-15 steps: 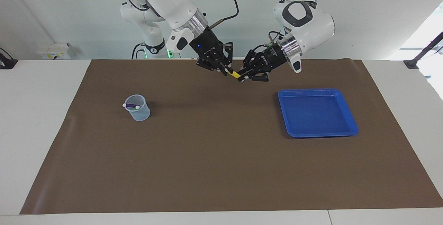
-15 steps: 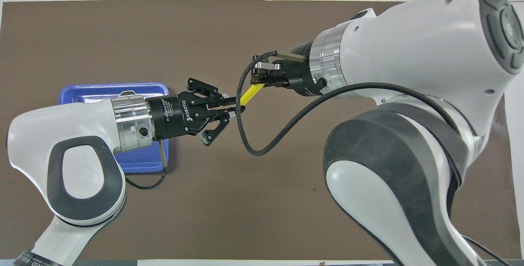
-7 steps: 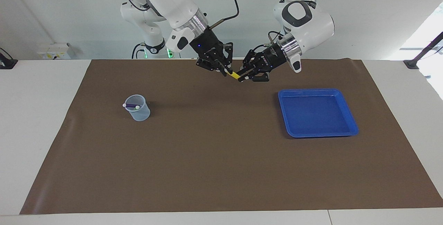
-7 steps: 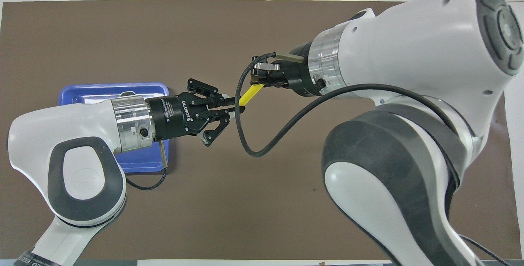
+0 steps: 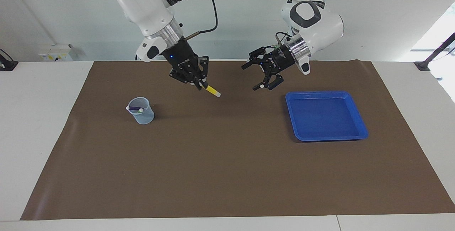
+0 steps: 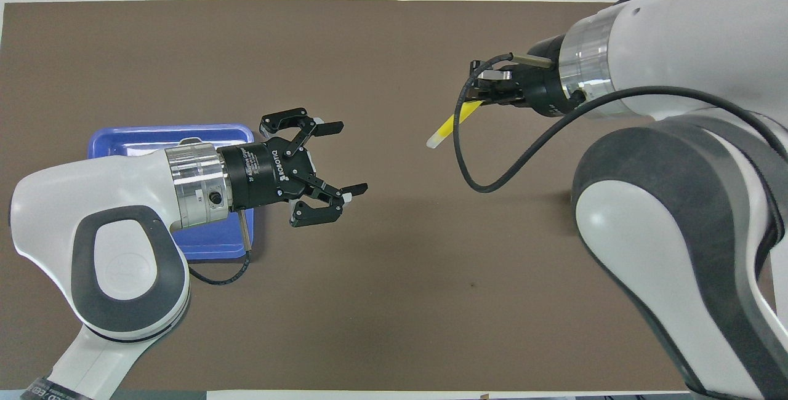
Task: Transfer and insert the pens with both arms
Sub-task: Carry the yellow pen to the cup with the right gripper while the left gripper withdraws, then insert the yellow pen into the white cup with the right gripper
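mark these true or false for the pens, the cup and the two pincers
1. The right pincer holds the slim yellow marker pen. True.
2. The left pincer is shut. False: it is open and holds nothing.
3. The clear plastic cup is empty. False: a purple pen stands in it.
4. The square blue plastic tray holds no pens. True.
5. The yellow pen lies on the brown mat. False: it is in the air.

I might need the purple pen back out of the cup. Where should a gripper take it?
Probably at the purple pen's upper end, coming straight down from above. It stands leaning in the cup with one end out over the rim, so the barrel is exposed there, while the cup's walls block a sideways approach.
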Tool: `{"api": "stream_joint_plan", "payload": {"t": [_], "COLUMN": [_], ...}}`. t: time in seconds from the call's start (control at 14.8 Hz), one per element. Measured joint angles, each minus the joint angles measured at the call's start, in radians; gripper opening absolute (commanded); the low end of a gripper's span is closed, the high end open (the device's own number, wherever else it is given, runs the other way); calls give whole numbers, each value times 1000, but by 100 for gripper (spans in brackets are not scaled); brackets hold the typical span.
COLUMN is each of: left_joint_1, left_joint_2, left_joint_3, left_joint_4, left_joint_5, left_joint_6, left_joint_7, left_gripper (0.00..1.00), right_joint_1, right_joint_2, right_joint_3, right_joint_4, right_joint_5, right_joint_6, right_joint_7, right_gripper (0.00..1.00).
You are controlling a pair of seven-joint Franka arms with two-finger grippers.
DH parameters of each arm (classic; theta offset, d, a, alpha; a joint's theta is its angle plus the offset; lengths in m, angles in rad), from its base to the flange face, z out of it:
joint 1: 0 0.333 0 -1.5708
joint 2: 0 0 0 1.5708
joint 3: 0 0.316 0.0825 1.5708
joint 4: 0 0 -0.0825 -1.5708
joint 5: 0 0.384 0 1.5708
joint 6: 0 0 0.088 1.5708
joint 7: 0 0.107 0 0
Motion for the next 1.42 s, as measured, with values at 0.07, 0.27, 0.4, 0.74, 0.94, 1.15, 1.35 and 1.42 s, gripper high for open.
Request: {"api": "stream_joint_plan", "payload": {"t": [0.07, 0.27, 0.4, 0.74, 0.94, 1.15, 1.35, 1.42], "left_joint_1": [1, 20, 55, 152, 226, 278, 315, 326], "left_joint_2": [0, 0, 0, -1, -2, -3, -4, -4], "left_joint_3": [3, 11, 13, 14, 16, 17, 18, 18], "left_joint_4": [-1, -9, -17, -26, -26, -26, -26, -26], "left_joint_5": [0, 1, 22, 318, 508, 651, 677, 678], "left_joint_6": [0, 2, 1, -87, -156, -188, -190, -190], "left_joint_7": [-1, -1, -1, -1, 0, 13, 52, 60], "left_gripper": [100, 100, 100, 100, 100, 100, 100, 100], "right_joint_1": [0, -2, -2, -3, -4, -5, -5, -5], "right_joint_2": [-15, -56, -86, -170, -201, -223, -249, -257], "right_joint_3": [-23, -83, -120, -211, -263, -303, -319, -320], "right_joint_4": [-32, -125, -187, -338, -409, -463, -547, -575], "right_joint_5": [-34, -108, -161, -224, -224, -224, -224, -224], "right_joint_6": [0, 1, 1, 26, 48, 80, 183, 205], "right_joint_7": [-29, -99, -142, -252, -307, -328, -331, -331], "right_gripper": [0, 0, 0, 0, 0, 0, 0, 0]}}
